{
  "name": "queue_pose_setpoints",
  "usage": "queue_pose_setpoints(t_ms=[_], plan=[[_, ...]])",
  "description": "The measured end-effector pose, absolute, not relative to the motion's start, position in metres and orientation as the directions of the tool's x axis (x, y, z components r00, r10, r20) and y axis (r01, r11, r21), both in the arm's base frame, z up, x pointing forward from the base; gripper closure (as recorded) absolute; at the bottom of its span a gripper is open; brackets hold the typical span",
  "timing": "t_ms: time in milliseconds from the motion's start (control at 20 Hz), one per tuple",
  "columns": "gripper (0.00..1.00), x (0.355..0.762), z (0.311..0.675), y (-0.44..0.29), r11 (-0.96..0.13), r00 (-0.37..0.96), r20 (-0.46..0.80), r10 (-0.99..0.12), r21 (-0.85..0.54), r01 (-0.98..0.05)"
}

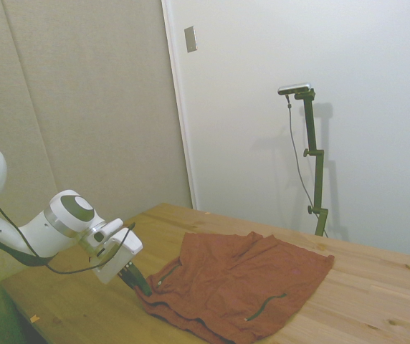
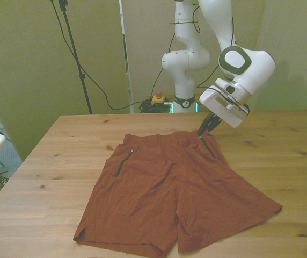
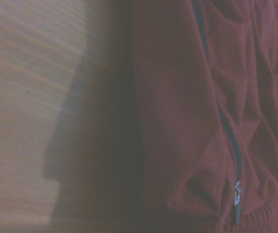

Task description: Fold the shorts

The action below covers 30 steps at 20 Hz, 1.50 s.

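The wooden table (image 2: 46,161) fills the lower part of the side and front views, its planks running across the front view. The white arm (image 2: 194,54) descends from the far edge and bends toward the front view's right.

The shorts (image 2: 169,188) lie spread flat on the table, near its middle. Their long axis runs from the waistband to the leg hems: the waistband (image 2: 164,138) points toward the far edge, where the arm stands, and the two leg openings point toward the near edge. The legs fan apart slightly, one hem at the front view's left, the other reaching toward the front view's right. In the side view the shorts (image 1: 241,283) show soft wrinkles around the waist. A thin dark pocket slit (image 2: 123,163) lies on each side of the upper part; the wrist view shows one such slit (image 3: 226,136), blurred, running along the cloth beside bare wood.

The gripper (image 2: 207,128) is tilted down at the waistband corner on the front view's right, its dark fingers close together at the cloth's edge. The fingers pinch the cloth.
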State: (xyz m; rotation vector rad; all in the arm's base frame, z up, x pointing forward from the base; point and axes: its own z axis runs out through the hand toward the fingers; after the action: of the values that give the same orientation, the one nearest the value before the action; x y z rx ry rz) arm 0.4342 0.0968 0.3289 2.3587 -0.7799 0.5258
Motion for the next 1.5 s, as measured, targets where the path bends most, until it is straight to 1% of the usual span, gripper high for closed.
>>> queue_pose_setpoints(t_ms=[200,350,550,600,750,950,1150,1250,1350,1500], plan=[[1.0,0.437,0.359,0.085,-0.643,0.699,0.554,-0.453,0.34,-0.686],[1.0,0.44,0.393,0.067,-0.645,0.658,0.546,-0.519,0.255,-0.721],[1.0,0.445,0.441,0.007,-0.6,0.566,0.539,-0.623,0.135,-0.789],[1.0,0.448,0.45,-0.01,-0.587,0.541,0.523,-0.659,0.091,-0.804],[1.0,0.455,0.472,-0.049,-0.573,0.51,0.421,-0.75,-0.028,-0.819],[1.0,0.458,0.499,-0.085,-0.538,0.474,0.355,-0.806,-0.106,-0.836],[1.0,0.447,0.499,-0.124,-0.494,0.453,0.24,-0.858,-0.148,-0.857],[1.0,0.44,0.492,-0.148,-0.472,0.444,0.176,-0.879,-0.178,-0.863],[1.0,0.434,0.475,-0.176,-0.455,0.448,0.084,-0.89,-0.228,-0.861],[1.0,0.428,0.438,-0.229,-0.413,0.448,-0.06,-0.892,-0.295,-0.862]])
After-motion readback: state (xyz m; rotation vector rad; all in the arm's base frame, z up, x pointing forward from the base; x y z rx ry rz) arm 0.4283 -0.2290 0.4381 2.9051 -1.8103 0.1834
